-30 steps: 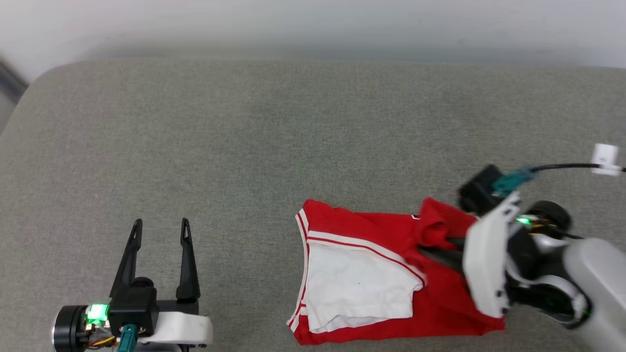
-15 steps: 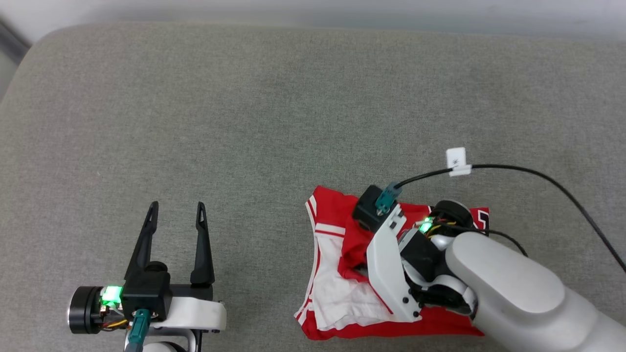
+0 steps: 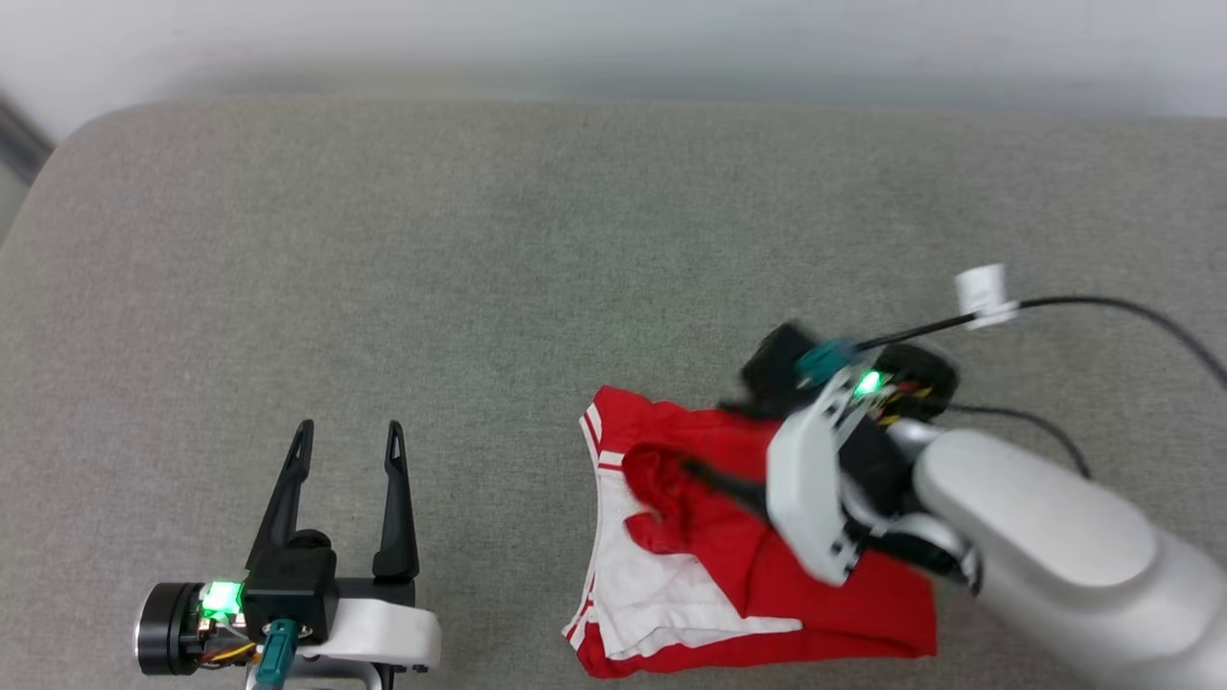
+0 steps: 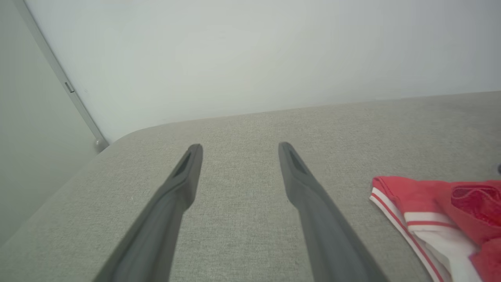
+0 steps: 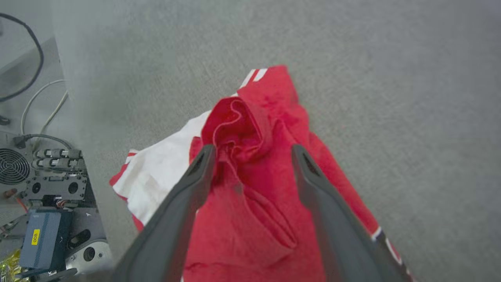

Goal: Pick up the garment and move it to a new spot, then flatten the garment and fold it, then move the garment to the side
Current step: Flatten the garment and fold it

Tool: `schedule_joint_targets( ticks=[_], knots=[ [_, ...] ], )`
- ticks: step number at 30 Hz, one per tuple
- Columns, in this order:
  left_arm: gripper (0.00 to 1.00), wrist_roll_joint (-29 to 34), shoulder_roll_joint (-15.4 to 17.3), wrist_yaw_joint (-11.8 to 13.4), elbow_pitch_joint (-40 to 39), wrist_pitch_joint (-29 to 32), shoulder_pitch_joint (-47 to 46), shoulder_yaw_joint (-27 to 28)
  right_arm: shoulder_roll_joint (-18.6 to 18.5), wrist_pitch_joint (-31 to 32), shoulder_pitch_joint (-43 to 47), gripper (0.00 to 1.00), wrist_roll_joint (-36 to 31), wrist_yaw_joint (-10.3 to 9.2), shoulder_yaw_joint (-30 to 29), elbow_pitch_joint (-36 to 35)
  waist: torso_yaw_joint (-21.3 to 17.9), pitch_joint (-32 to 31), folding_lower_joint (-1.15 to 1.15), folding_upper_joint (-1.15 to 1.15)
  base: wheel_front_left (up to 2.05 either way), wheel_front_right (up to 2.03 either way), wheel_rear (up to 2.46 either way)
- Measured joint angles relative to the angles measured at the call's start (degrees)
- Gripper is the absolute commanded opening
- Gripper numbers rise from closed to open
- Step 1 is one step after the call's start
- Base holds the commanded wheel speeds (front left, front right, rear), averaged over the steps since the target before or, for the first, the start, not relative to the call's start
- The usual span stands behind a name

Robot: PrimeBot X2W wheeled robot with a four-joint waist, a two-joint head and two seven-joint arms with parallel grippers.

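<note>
- The right end effector (image 5: 252, 150) has its two fingers apart and is not squeezing anything. A bunched red fold sits right at the tips.
- Under it lies the garment (image 5: 270, 203), red with a white panel, crumpled on the gray tabletop (image 5: 391, 78).
- Seen from the head, the pale right arm (image 3: 1035, 546) hides part of the garment, and its wrist looks blurry.
- The left end effector (image 4: 239, 148) is spread wide too, over bare tabletop, well apart from the garment. That view's edge cuts the garment off.
</note>
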Motion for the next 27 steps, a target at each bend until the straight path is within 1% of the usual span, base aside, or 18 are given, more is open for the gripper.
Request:
schedule_joint_targets(
  ticks=[3, 6, 8, 11, 15, 20, 24, 27],
  knots=[
    [1.0, 0.0, 0.0, 0.4, 0.1, 0.0, 0.3, 0.6, -2.6, -6.7, 0.2, 1.0, -3.0, 0.0, -5.7, -1.0, -0.8, -1.6, 0.0, 0.0, 0.0, 0.0, 0.0],
    [1.0, 0.0, -0.1, 0.5, 0.1, 0.0, 0.8, 0.8, -4.5, -14.8, 2.3, 1.0, -8.3, -0.01, -14.4, -1.0, -1.6, -2.9, 0.0, 0.0, 0.0, 0.0, 0.0],
    [1.0, 0.0, -0.2, 0.6, 0.1, 0.0, 1.1, 1.0, -4.8, -19.6, 4.8, 1.0, -13.2, -0.01, -20.8, -0.5, -2.1, -3.5, 0.0, 0.0, 0.0, 0.0, 0.0],
    [1.0, -0.1, -0.3, 0.6, 0.0, 0.0, 1.3, 1.1, -3.7, -25.5, 10.2, 1.0, -20.0, -0.01, -30.8, -0.3, -2.6, -4.2, 0.0, 0.0, 0.0, 0.0, 0.0],
    [1.0, -0.2, -0.5, 0.6, -0.1, 0.0, 2.0, 1.3, -0.3, -32.0, 18.6, 1.0, -28.5, -0.01, -43.9, -0.8, -3.2, -5.0, 0.0, 0.0, 0.0, 0.0, 0.0],
    [1.0, -0.5, -0.6, 0.2, -0.3, 0.0, 3.1, 1.5, 6.7, -35.3, 28.7, 1.0, -35.6, 0.0, -55.8, -4.1, -3.5, -6.3, 0.0, 0.0, 0.0, 0.0, 0.0],
    [1.0, -0.5, -0.7, -0.1, -0.5, 0.0, 3.9, 1.8, 12.1, -36.1, 35.8, 1.0, -38.7, -0.01, -61.9, -7.7, -3.4, -7.3, 0.0, 0.0, 0.0, 0.0, 0.0],
    [1.0, -0.6, -0.9, -0.3, -0.5, 0.0, 4.7, 1.8, 15.6, -36.4, 40.7, 1.0, -39.8, -0.01, -64.6, -10.1, -3.2, -8.1, 0.0, 0.0, 0.0, 0.0, 0.0]
  ],
)
